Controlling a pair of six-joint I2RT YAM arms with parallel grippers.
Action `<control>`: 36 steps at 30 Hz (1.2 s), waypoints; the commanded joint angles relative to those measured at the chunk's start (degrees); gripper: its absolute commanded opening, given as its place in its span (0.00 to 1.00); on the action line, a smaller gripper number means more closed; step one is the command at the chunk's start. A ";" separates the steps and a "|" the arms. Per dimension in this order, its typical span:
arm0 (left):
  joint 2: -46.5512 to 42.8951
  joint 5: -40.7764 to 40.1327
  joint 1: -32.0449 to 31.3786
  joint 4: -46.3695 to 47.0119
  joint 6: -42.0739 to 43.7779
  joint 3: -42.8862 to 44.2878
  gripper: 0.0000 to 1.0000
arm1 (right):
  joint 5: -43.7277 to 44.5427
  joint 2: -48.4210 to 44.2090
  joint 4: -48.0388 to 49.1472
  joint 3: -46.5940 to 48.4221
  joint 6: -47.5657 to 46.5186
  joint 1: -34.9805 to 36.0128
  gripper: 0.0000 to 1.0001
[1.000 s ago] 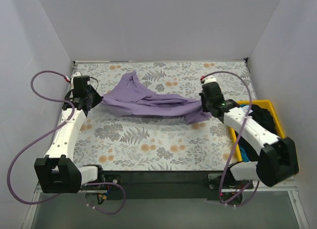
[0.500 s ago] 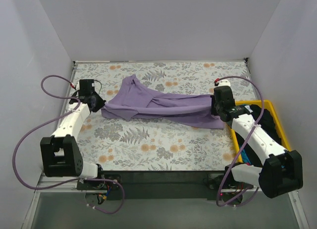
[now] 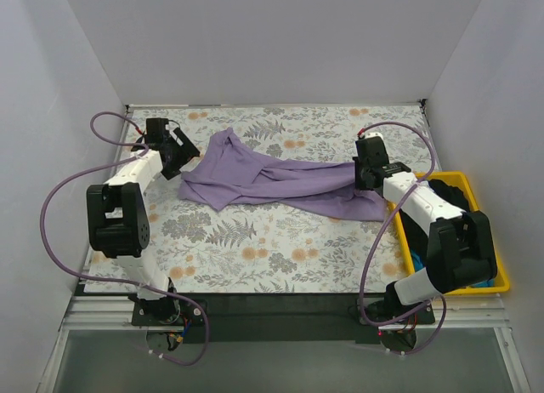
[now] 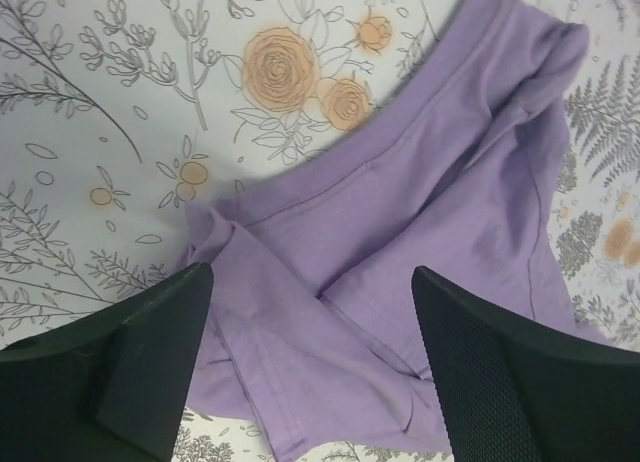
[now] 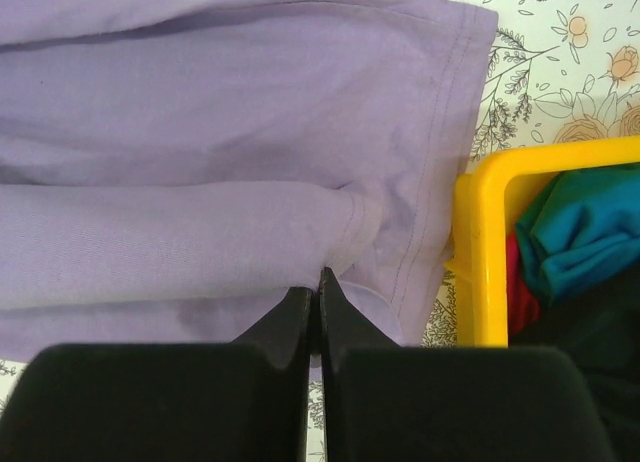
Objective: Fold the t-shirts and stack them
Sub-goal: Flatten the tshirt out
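A: Starting with the purple shirt. Stretched as a rumpled band across the far half of the bench, bunched wide at the left end, narrower toward the right.

B: Seen. Plenty of bare floral surface on the near side, and a thinner strip along the far wall. Tighter on the right: hemmed end lying just beside the rim of the yellow tray.

A: Agreed. Inside the tray, a blue shirt and a black shirt, with a bit of red cloth tucked against the wall.

B: On to the left tool. Spread wide, gripping nothing, hanging over the purple shirt's left end near the far-left corner of the bench.

A: And the left arm: run up along the left edge, wrist turned inward toward the cloth.

B: Then the right tool. Pinched tight on a small fold of the purple shirt, close to its right hem.

A: Right arm: elbow raised over the tray, forearm angled back and leftward, tool low on the fabric.
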 commanded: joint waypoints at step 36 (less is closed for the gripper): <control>-15.04 -7.96 6.63 3.78 -10.09 -31.22 0.00 | -8.25 -8.57 6.21 -11.58 0.48 -0.25 0.03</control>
